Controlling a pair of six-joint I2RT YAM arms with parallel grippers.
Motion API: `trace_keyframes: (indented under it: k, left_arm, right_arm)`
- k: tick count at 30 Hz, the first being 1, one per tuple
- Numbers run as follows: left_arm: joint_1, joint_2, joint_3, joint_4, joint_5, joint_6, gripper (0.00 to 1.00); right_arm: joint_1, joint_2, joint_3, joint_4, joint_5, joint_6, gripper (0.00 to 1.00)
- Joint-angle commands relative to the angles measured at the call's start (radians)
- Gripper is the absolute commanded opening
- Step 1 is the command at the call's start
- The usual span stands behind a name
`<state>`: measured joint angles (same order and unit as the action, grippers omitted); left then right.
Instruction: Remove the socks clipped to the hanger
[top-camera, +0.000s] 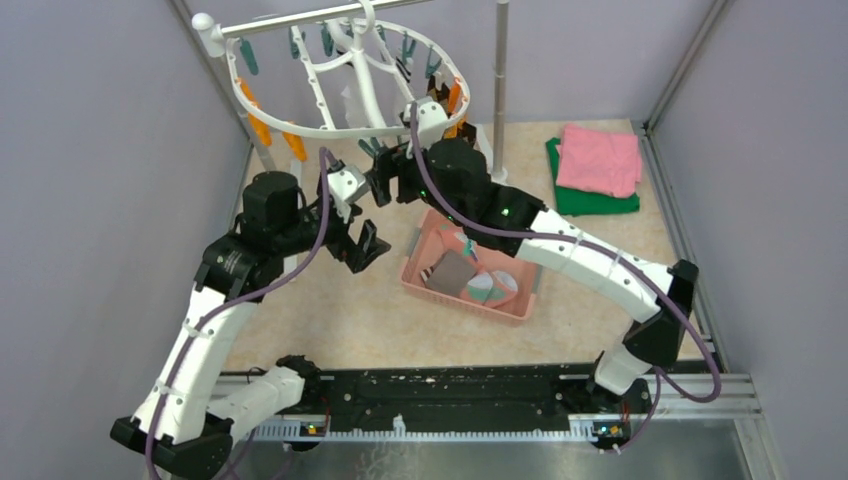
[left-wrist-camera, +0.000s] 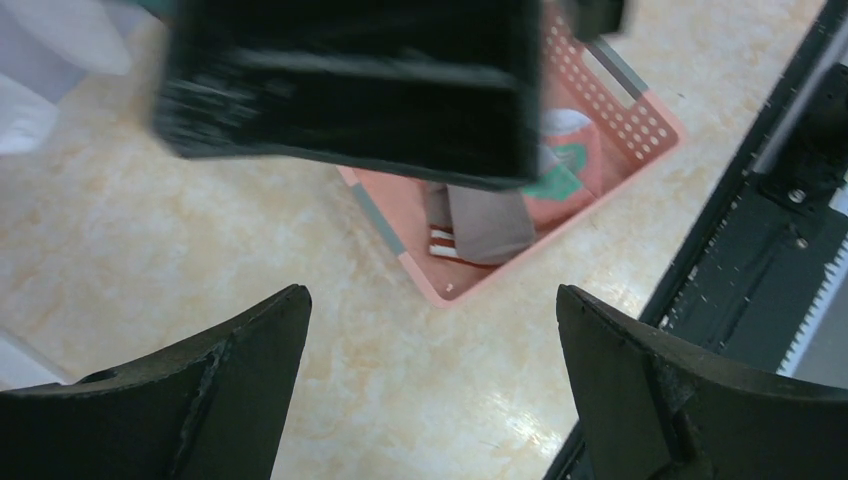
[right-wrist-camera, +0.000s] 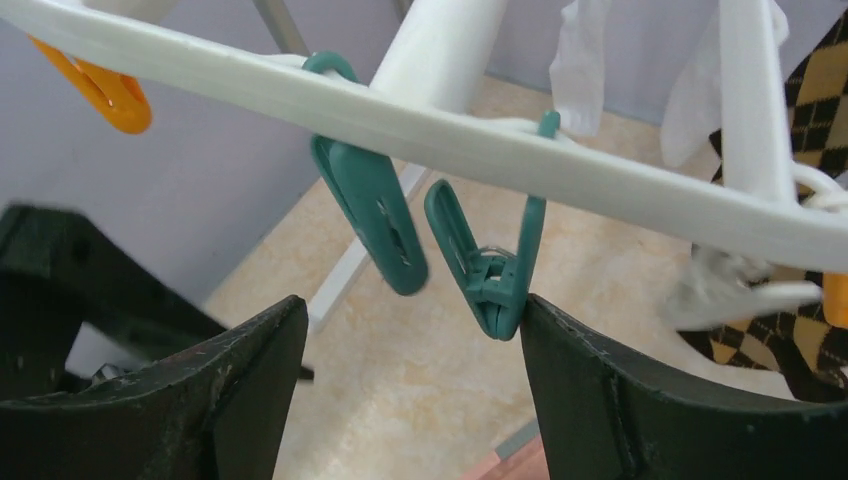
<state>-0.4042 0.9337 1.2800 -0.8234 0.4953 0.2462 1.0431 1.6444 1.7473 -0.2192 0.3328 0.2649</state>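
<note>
The right gripper (right-wrist-camera: 412, 305) is up under the near rim of the hanger (right-wrist-camera: 620, 165). Its jaws are spread wide and it holds nothing. Two teal clips (right-wrist-camera: 375, 215) hang from the rim in the gap between the fingers. The lower end of one clip sits right against the inner edge of a finger (right-wrist-camera: 620, 400), though I can't tell if they touch. Just past that, a diamond sock (right-wrist-camera: 815, 90) hangs clipped to the hanger, and a white sock (right-wrist-camera: 585, 50) dangles further back.

The left gripper (left-wrist-camera: 432, 295) hangs lower, over the bare floor just left of the pink basket (left-wrist-camera: 640, 130). Its jaws are also wide apart, with nothing between them and nothing touching them. Part of the right arm crosses above it as a dark blur.

A few loose socks (top-camera: 455, 272) lie in the basket, one grey-brown and one with teal and pink. The hanger hangs from a pole (top-camera: 290, 20) at the back of the booth, above both grippers.
</note>
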Motion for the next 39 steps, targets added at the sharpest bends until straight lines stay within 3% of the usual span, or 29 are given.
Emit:
trace_keyframes:
  k: [1, 6, 12, 16, 19, 21, 27, 31, 39]
  left_arm:
    - [0.009, 0.061, 0.099, 0.088, -0.136, -0.036, 0.99]
    - [0.018, 0.121, 0.19, 0.104, -0.284, -0.044, 0.99]
    - [0.033, 0.155, 0.236, 0.149, -0.452, -0.057, 0.99]
    - [0.046, 0.183, 0.268, 0.157, -0.518, -0.056, 0.99]
    - [0.056, 0.192, 0.273, 0.16, -0.542, -0.06, 0.99]
    - [0.061, 0.193, 0.275, 0.156, -0.534, -0.063, 0.99]
    - [0.066, 0.203, 0.285, 0.126, -0.517, -0.079, 0.99]
    - [0.069, 0.199, 0.285, 0.115, -0.517, -0.078, 0.99]
    - [0.074, 0.198, 0.282, 0.114, -0.507, -0.077, 0.99]
  right_arm:
    - [-0.025, -0.147, -0.074, 0.002, -0.083, 0.02, 0.79]
    - [-0.081, -0.314, -0.276, 0.021, -0.125, 0.032, 0.81]
    - [-0.304, -0.446, -0.52, 0.089, -0.241, -0.016, 0.82]
    - [-0.394, -0.404, -0.581, 0.126, -0.237, -0.086, 0.83]
    - [-0.501, -0.334, -0.619, 0.222, -0.336, -0.065, 0.82]
    - [-0.549, -0.28, -0.621, 0.298, -0.45, -0.041, 0.74]
    - [-0.554, -0.222, -0.724, 0.709, -0.687, -0.059, 0.71]
    - [-0.551, -0.184, -0.676, 0.664, -0.776, -0.077, 0.7]
    - [-0.533, -0.27, -0.751, 0.638, -0.704, -0.118, 0.75]
